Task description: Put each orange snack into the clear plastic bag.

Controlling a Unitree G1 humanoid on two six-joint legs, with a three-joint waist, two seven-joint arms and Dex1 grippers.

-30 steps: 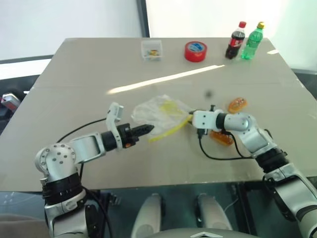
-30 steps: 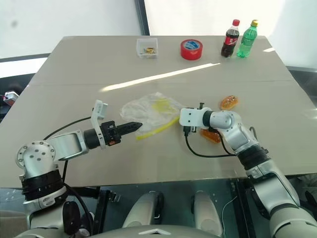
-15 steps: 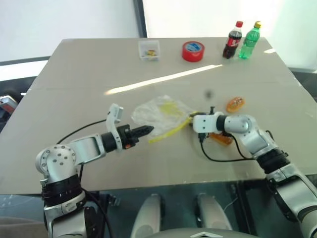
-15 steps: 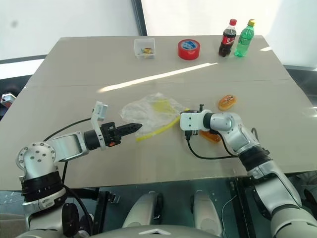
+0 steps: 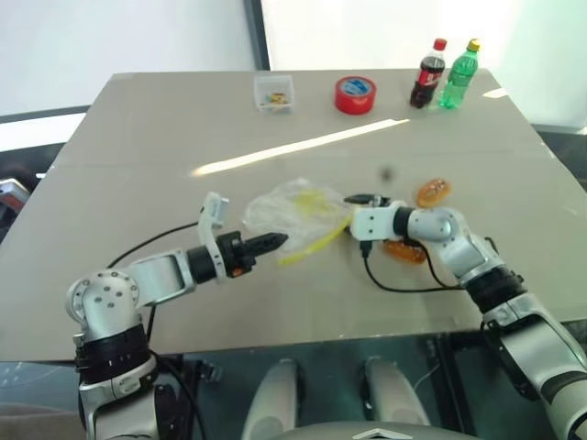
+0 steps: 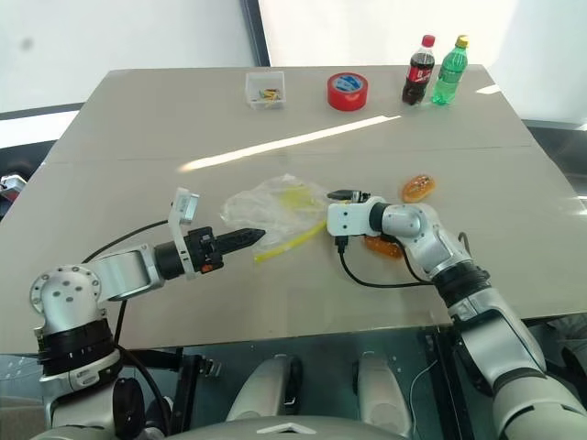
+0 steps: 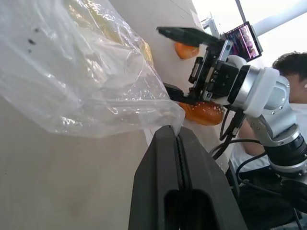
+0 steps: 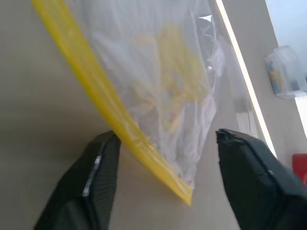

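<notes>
The clear plastic bag (image 5: pixel 295 205) lies crumpled at mid-table, its yellow strip (image 8: pixel 96 91) facing the right arm. My left gripper (image 5: pixel 275 241) is shut at the bag's near left edge, and a corner of plastic runs into its closed fingertips (image 7: pixel 176 134). On the other side my right gripper (image 5: pixel 354 213) is open, one finger on each side of the yellow strip. One orange snack (image 5: pixel 434 192) rests to the right beyond the right forearm. A second orange snack (image 5: pixel 404 250) lies just beneath that forearm.
Along the far edge stand a small clear box (image 5: pixel 275 92), a red tape roll (image 5: pixel 355 94), a cola bottle (image 5: pixel 429 73) and a green bottle (image 5: pixel 459 71). A black cable (image 5: pixel 404 284) loops under the right wrist. A person (image 7: pixel 292 67) shows beyond the table.
My right gripper has opened wider at the bag's yellow strip and rolled a little. The left gripper stays put. The camera has shifted slightly.
</notes>
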